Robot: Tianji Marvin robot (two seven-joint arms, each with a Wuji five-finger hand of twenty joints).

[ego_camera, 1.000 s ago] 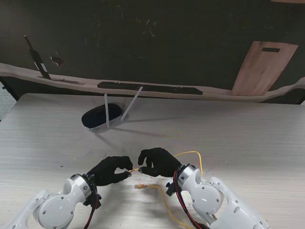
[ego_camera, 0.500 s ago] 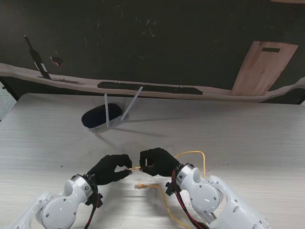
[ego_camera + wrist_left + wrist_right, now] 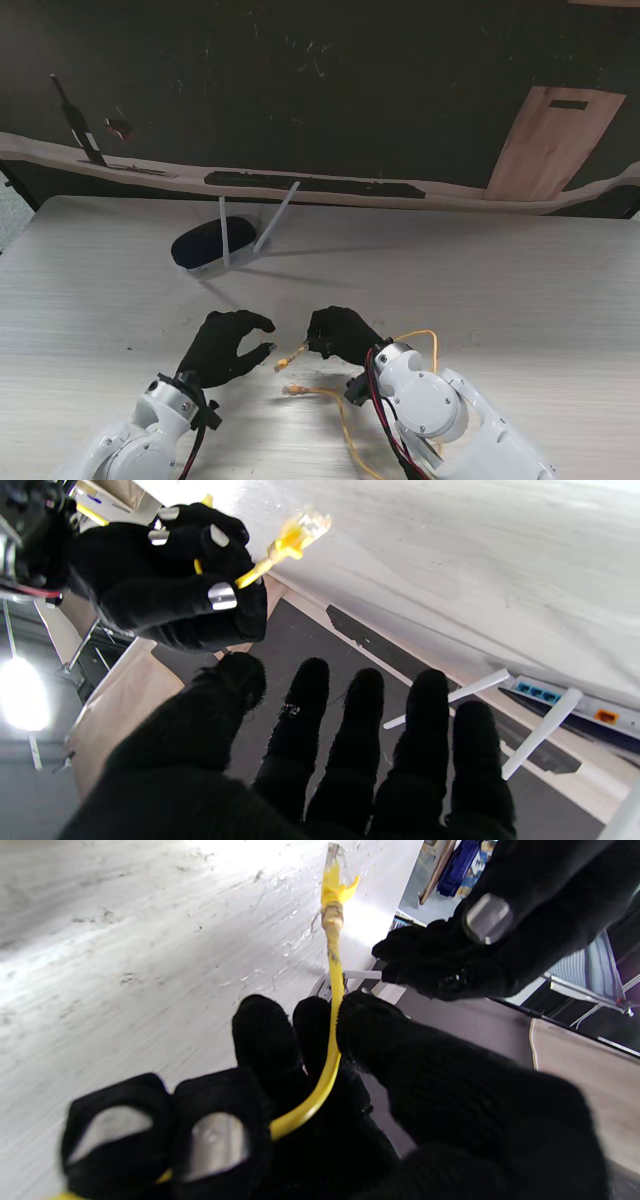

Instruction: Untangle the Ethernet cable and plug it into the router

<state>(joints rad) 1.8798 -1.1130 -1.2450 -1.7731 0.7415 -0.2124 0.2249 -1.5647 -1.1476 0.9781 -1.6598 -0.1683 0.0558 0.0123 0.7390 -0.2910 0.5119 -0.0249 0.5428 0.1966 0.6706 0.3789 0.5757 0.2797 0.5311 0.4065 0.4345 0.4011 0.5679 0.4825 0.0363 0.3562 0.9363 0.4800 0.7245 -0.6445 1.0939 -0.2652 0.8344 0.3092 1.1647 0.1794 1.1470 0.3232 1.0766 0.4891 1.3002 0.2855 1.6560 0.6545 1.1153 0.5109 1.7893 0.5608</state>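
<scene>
One cable end, pinched in right hand fingers, points toward spread left hand.

Beyond the right hand, the yellow Ethernet cable runs under the right arm and off the stand view's near edge, its full length unseen. Nearer to me than that hand, the cable's second plug lies in plain view on the table. The router, farther than the hand, shows its ports only in the left wrist view, cut by the frame edge.
</scene>
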